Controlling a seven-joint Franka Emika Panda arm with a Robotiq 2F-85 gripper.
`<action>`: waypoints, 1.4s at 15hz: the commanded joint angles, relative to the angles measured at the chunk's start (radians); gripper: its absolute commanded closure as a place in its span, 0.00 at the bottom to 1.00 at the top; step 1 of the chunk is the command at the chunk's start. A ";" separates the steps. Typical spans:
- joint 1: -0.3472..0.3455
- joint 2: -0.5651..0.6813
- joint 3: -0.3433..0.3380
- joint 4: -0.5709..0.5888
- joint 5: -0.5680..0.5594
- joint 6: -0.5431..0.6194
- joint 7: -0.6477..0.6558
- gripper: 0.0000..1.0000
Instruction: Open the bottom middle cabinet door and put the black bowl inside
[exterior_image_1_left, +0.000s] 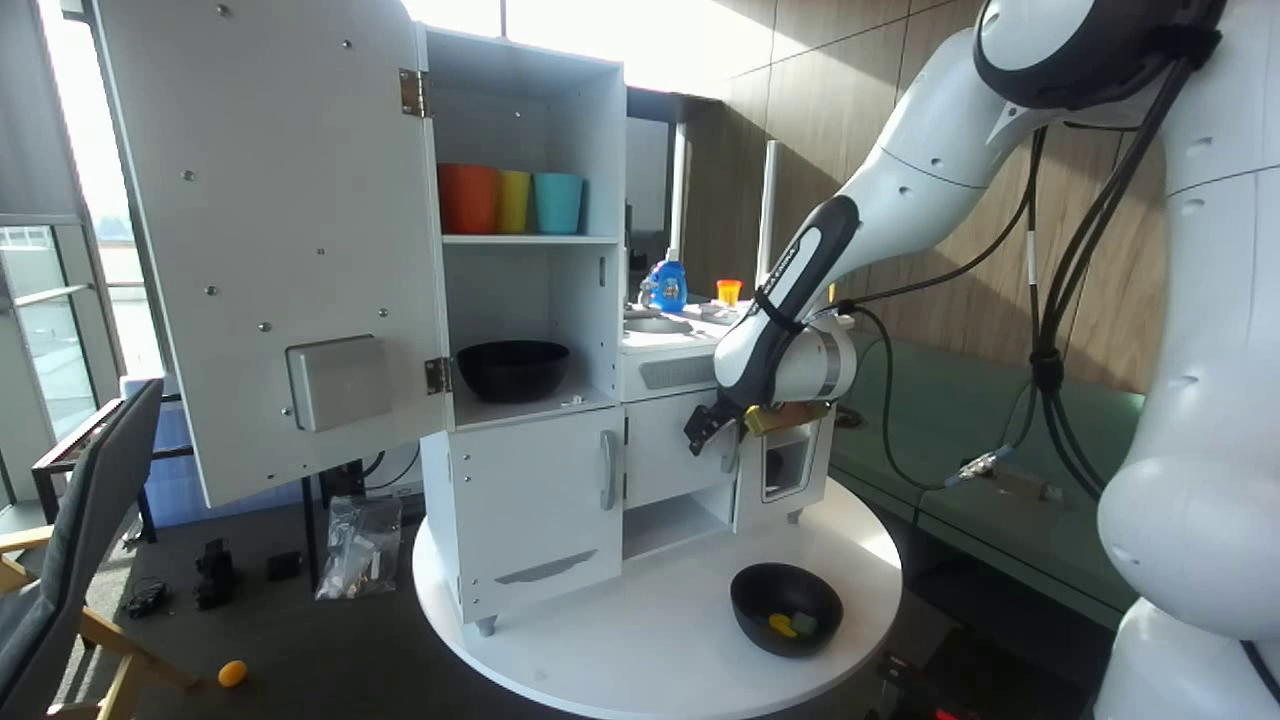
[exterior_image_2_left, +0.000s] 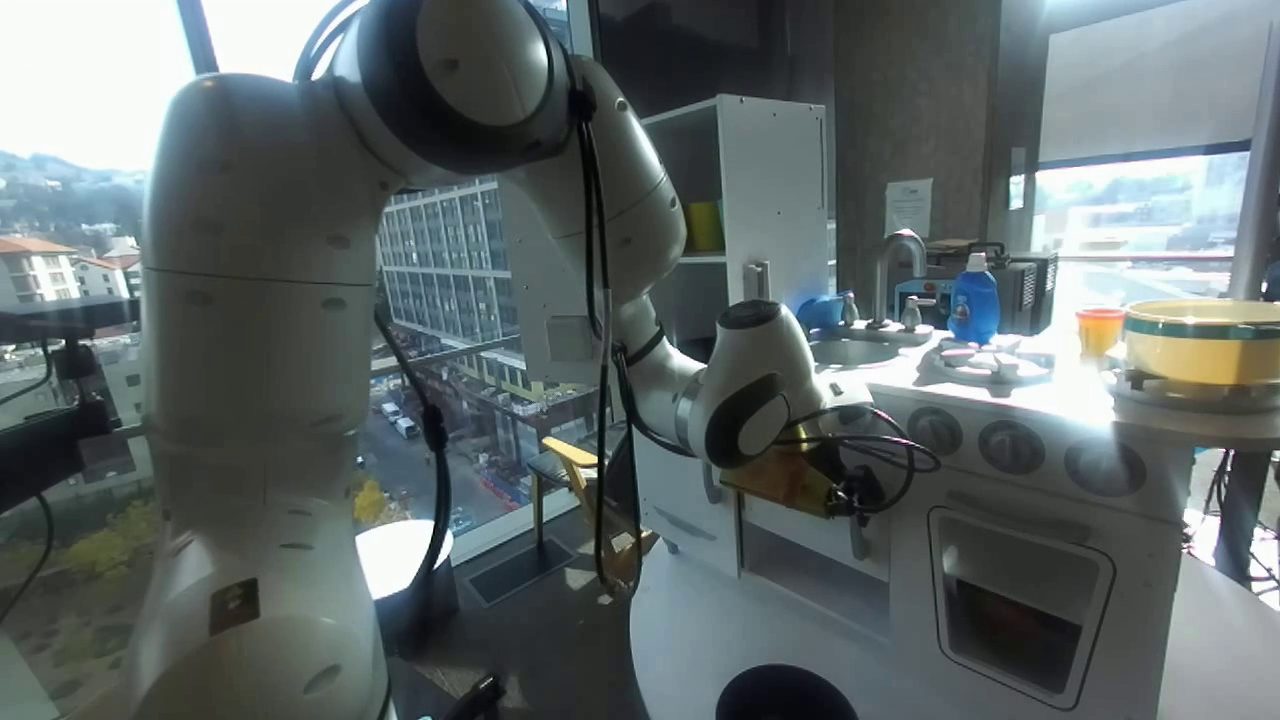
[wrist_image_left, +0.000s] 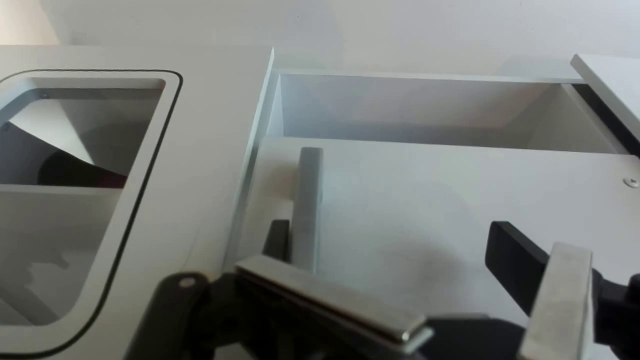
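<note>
The bottom middle cabinet door (exterior_image_1_left: 665, 455) is a small white panel and looks shut. It fills much of the wrist view (wrist_image_left: 425, 200), with its grey handle (wrist_image_left: 307, 205) upright near the door's left edge there. My gripper (wrist_image_left: 392, 245) is open in front of the door. One black finger is close beside the handle's outer side, and the other is well across the panel, so the handle lies between them. The gripper also shows in both exterior views (exterior_image_1_left: 712, 425) (exterior_image_2_left: 858, 492). The black bowl (exterior_image_1_left: 760, 610), with yellow and greenish pieces inside, stands on the round table; an exterior view shows part of it (exterior_image_2_left: 785, 695).
The tall upper door (exterior_image_1_left: 260, 230) stands wide open. Another black bowl (exterior_image_1_left: 513, 370) and three coloured cups (exterior_image_1_left: 510, 200) are on shelves. The wider lower door (exterior_image_1_left: 535, 500) is beside the middle door; the oven (exterior_image_2_left: 1020, 600) is on its other side. An open shelf (exterior_image_1_left: 675, 525) lies below.
</note>
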 joint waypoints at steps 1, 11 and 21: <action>-0.082 -0.092 0.105 -0.077 0.035 -0.002 -0.085 0.00; -0.166 -0.410 0.127 -0.218 -0.235 -0.535 -0.040 0.00; 0.037 -0.459 -0.063 0.009 -0.412 -1.111 0.436 0.00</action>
